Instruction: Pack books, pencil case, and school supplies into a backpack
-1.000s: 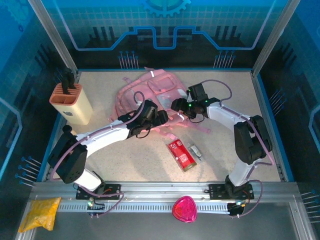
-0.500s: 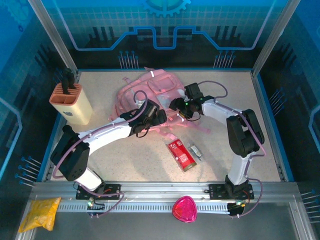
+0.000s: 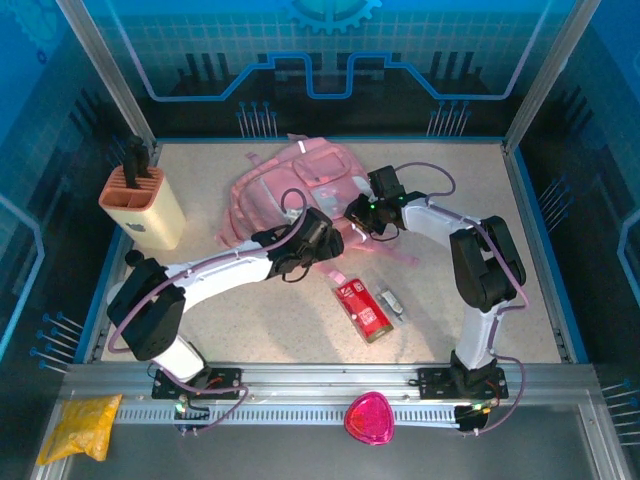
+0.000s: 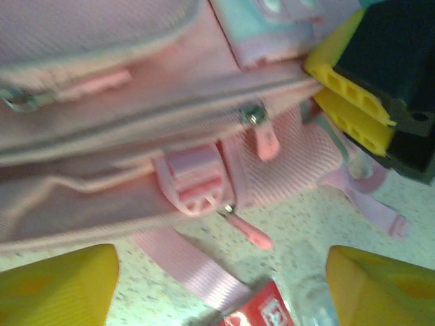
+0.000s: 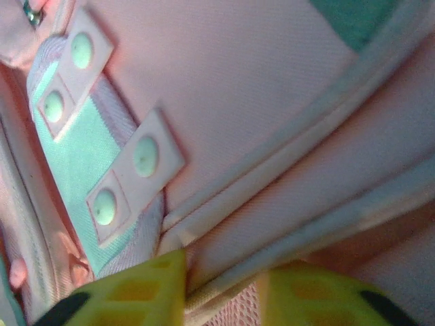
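Backpack (image 3: pixel 285 180), soft and limp, lies on the counter (image 3: pixel 250 320) toward its far edge; probably best taken by a seam (image 5: pixel 319 227). Left hand (image 4: pixel 217 285) gapes empty; right hand (image 5: pixel 221 292) narrowly straddles that seam, grip uncertain.

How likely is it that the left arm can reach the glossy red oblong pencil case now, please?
Probably yes. The left gripper hangs open at the near edge of the soft pink backpack; the glossy red pencil case lies close by, with only a pink strap near the path.
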You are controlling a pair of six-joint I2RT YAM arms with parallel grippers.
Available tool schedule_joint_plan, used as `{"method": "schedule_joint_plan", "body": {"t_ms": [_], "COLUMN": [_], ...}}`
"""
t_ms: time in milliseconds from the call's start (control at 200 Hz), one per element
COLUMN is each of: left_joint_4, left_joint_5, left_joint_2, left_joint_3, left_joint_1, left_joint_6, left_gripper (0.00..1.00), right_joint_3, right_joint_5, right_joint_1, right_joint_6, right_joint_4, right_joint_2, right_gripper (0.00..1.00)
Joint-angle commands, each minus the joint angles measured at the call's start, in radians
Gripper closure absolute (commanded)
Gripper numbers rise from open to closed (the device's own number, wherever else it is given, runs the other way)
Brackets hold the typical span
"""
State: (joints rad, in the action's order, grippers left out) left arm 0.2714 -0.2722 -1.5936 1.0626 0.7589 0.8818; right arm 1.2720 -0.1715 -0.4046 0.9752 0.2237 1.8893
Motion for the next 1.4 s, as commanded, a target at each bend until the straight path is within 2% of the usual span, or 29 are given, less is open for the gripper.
{"method": "schedule_joint_plan", "body": {"t_ms": [0,135,260,380,760,885,991,1101,1396], "left_joint_4": [-0.043,-0.058,-0.054,-0.082,-0.064,-0.003,0.074,0.145,0.295], "left_joint_5": [0.042,0.038,0.049,0.057,0.066,0.057,0.051,0.008,-0.106], "left_joint_2": [-0.037,-0.064,-0.106,-0.13,-0.12,-0.044,0.023,0.052,-0.114], "left_joint_3": [-0.034,-0.056,-0.049,-0.059,-0.005,-0.018,-0.018,0.028,0.309], "left_joint_1": [0.004,0.002,-0.032,-0.067,-0.209,-0.206,-0.175,-0.118,-0.005], "left_joint_6": [0.035,0.033,0.01,-0.013,-0.176,-0.2,-0.183,-0.177,-0.242], "left_gripper": [0.3,0.47,0.58,0.66,0.66,0.53,0.42,0.39,0.47], "right_joint_3": [0.015,0.0,-0.021,-0.045,-0.178,-0.185,-0.202,-0.202,-0.211], "right_joint_5": [-0.003,-0.012,-0.027,-0.055,-0.126,-0.112,-0.098,-0.094,-0.094], "right_joint_1": [-0.005,0.003,0.01,0.022,0.045,0.035,0.029,0.022,0.019], "right_joint_6": [0.01,0.029,0.044,0.062,0.169,0.181,0.196,0.206,0.251], "right_joint_4": [-0.069,-0.104,-0.141,-0.179,-0.313,-0.327,-0.347,-0.353,-0.366], "right_joint_2": [0.004,-0.017,-0.052,-0.099,-0.217,-0.226,-0.235,-0.236,-0.251], "right_gripper": [0.78,0.91,1.0,1.0,1.0,1.0,1.0,1.0,1.0]}}
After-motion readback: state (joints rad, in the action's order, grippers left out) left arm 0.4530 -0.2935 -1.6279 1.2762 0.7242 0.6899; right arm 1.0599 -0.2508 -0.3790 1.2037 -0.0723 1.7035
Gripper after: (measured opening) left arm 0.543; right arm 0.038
